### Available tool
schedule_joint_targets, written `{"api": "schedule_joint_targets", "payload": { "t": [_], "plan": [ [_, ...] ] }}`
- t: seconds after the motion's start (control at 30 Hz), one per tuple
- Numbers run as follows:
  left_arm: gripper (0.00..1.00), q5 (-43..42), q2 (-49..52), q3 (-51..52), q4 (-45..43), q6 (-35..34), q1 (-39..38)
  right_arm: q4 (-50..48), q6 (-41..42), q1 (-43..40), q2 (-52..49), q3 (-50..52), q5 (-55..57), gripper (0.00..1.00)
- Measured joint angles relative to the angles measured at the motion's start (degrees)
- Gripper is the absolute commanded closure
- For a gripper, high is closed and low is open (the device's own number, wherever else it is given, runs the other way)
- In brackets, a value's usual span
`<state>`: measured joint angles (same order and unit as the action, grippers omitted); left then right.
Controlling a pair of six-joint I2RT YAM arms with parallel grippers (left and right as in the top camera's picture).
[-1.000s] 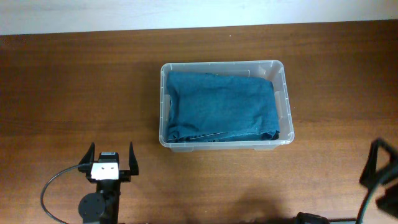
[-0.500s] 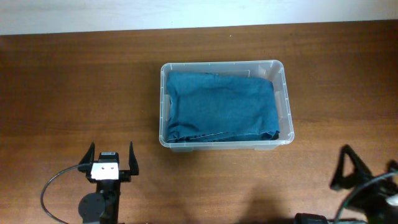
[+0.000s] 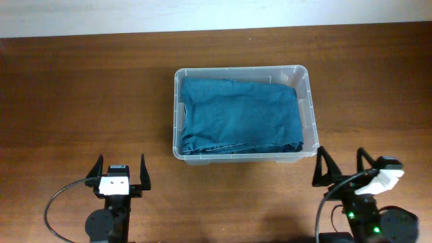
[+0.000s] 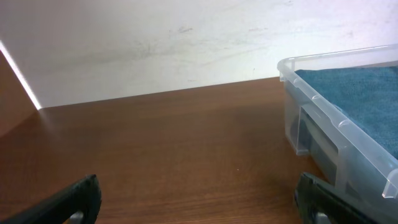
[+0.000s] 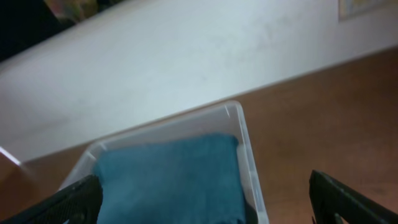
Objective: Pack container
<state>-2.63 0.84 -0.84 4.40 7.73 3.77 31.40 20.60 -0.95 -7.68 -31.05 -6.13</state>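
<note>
Two grippers sit by the near edge of the bench [image 3: 81, 88], the left gripper [image 3: 121, 169] toward the left corner and the right gripper [image 3: 341, 165] toward the right, each with jaws spread wide and empty. Farther in, a little right of centre, the container [image 3: 243, 69] stands mouth up, its long axis parallel to the near edge. A folded blue cloth [image 3: 239, 115] fills it.

Cloth [image 3: 239, 115] inside container [image 3: 236, 69], mid-table [image 3: 81, 88]; left gripper [image 3: 121, 163] front-left, right gripper [image 3: 341, 156] front-right.
</note>
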Motion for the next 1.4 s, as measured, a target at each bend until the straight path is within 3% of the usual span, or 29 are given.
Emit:
{"api": "schedule_joint_targets", "payload": {
  "t": [0.5,0.97,1.13,1.4],
  "plan": [
    [0.01,0.0,0.0,0.0,0.0,0.02,0.0,-24.11,-3.72,0.0,6.75,18.99,0.22,0.02],
    [0.01,0.0,0.0,0.0,0.0,0.02,0.0,-38.53,-6.32,0.04,6.84,29.49,0.22,0.02],
    [0.01,0.0,0.0,0.0,0.0,0.02,0.0,-37.68,-8.24,1.07,6.88,30.36,0.22,0.02],
    [0.0,0.02,0.0,0.0,0.0,0.0,0.0,-27.78,-10.19,1.49,6.88,30.47,0.33,0.02]
  ]
}}
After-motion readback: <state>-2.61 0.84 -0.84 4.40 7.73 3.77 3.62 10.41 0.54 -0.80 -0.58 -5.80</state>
